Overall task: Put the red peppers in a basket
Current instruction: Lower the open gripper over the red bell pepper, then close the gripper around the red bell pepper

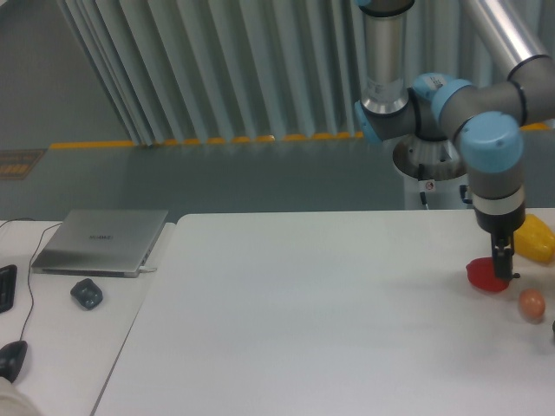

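Because the gripper (502, 267) points straight down onto the red pepper (486, 276) near the surface's (329, 312) right edge, a grasp seems to be the aim; whether its fingers are pinching is unclear.

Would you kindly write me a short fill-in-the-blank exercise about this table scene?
1. The gripper points straight down onto the ____ pepper.
2. Behind that, at the table's right edge, lies a ____ pepper.
3. The closed laptop sits at the table's ____ side.

Missing words: red; yellow; left
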`<state>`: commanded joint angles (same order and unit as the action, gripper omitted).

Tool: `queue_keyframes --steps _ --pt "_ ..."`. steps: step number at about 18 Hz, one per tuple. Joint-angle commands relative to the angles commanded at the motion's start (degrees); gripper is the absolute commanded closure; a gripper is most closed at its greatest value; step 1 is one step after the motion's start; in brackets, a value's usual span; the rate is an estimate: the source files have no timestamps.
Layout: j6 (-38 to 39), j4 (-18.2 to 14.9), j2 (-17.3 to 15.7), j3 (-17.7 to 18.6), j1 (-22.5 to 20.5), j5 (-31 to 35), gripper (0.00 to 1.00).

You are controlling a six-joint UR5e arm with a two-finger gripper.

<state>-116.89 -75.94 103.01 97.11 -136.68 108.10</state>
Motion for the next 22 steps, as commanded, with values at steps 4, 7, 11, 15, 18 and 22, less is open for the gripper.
queue_keyframes --steps 4,7,11,15,18,22 --pt "-0.1 0.3 0.5 2.1 0.9 2.6 0.00" --pt "0.0 0.6 1.8 2.0 1.2 2.8 0.00" --pt "0.0 2.5 3.2 2.0 1.3 2.9 0.00" --pt "-0.1 2.9 3.9 1.9 1.3 3.1 0.00" --pt "0.0 2.9 4.7 1.9 1.4 4.9 0.00" --pt "0.1 2.9 5.2 2.1 1.4 5.0 0.00"
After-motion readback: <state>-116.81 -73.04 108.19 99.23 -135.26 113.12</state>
